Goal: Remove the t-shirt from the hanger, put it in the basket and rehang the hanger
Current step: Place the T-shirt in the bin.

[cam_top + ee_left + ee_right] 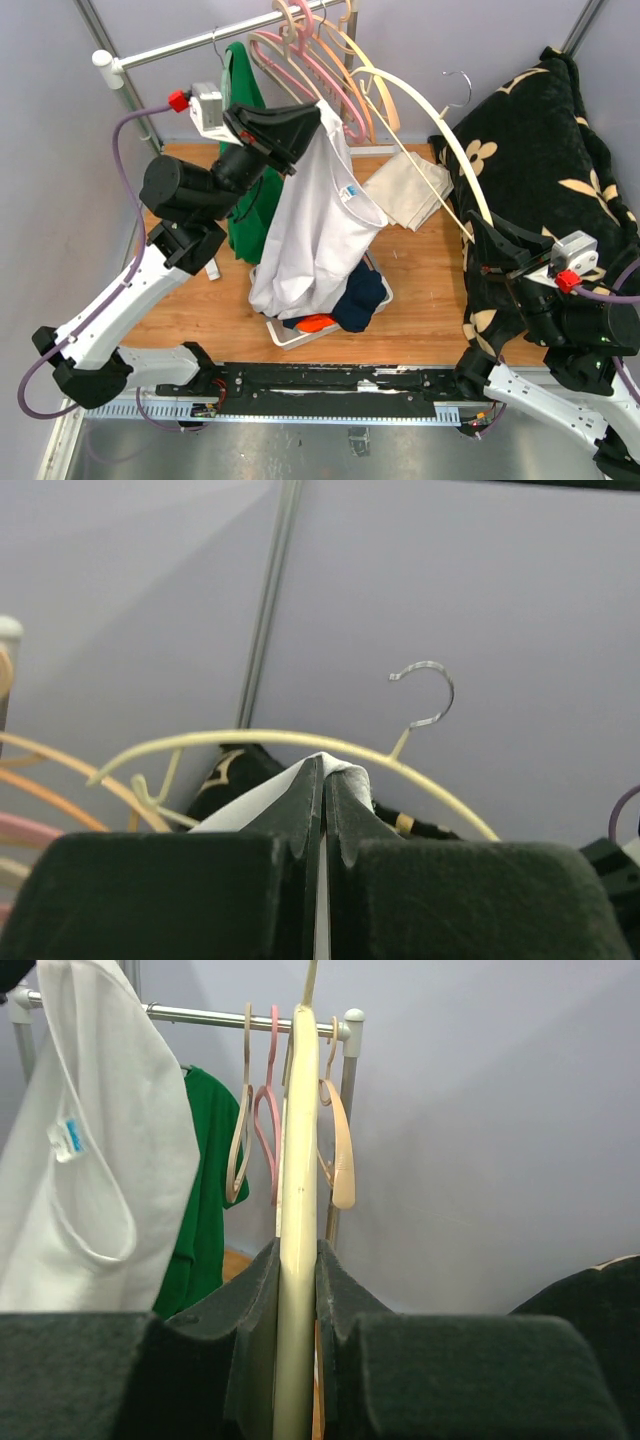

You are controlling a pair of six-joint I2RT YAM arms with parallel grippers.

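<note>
Top external view shows us the left gripper (pixel 315 112) held high, with its jaws pressed together on the top edge of the white t-shirt (pixel 320 220). The shirt hangs freely down from this grip, and its lower part reaches the white basket (pixel 285 338) of clothes on the wooden table (pixel 420 300). In the right wrist view we see the right gripper (pixel 298 1260) clamped on the cream hanger (pixel 298 1140), which stands upright between the two pads. From above, the hanger curves from this grip toward the top of the shirt; we cannot tell if its far end touches the cloth. In the left wrist view the arc of the hanger passes behind the pinched fabric. Behind, a green shirt (pixel 240 75) and empty hangers (pixel 310 45) hang on the rail (pixel 160 48)
</note>
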